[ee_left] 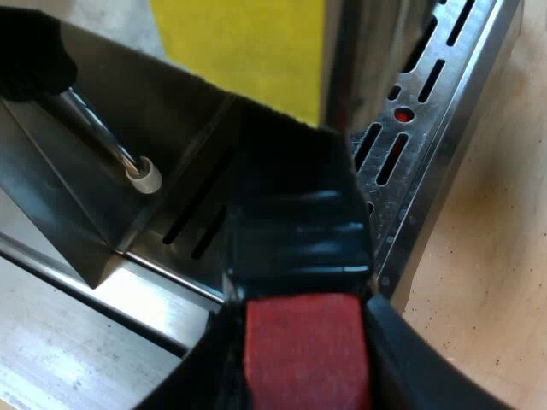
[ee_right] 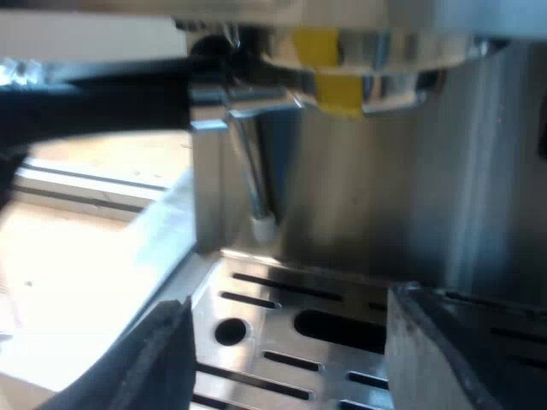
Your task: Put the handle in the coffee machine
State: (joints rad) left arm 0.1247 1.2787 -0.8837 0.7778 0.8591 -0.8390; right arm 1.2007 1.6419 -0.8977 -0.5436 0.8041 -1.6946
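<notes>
1. Left gripper [ee_left: 301,299]: my fingers [ee_left: 427,359] are gripping the dark handle [ee_left: 299,222] tightly, with its red end [ee_left: 306,350] sitting between them.
2. Handle: it is reaching out past my left fingertips over the slotted drip tray [ee_left: 427,111] of the espresso machine [ee_right: 479,171]. In the right wrist view it is lying level, ending at the brew head [ee_right: 359,81].
3. Right gripper [ee_right: 286,359]: my fingers [ee_right: 162,359] are standing wide apart, holding nothing, and hovering just above the drip tray.
4. Steam wand [ee_right: 252,162]: it is hanging ahead of my right fingers, with its white tip [ee_right: 261,225] over the tray.
</notes>
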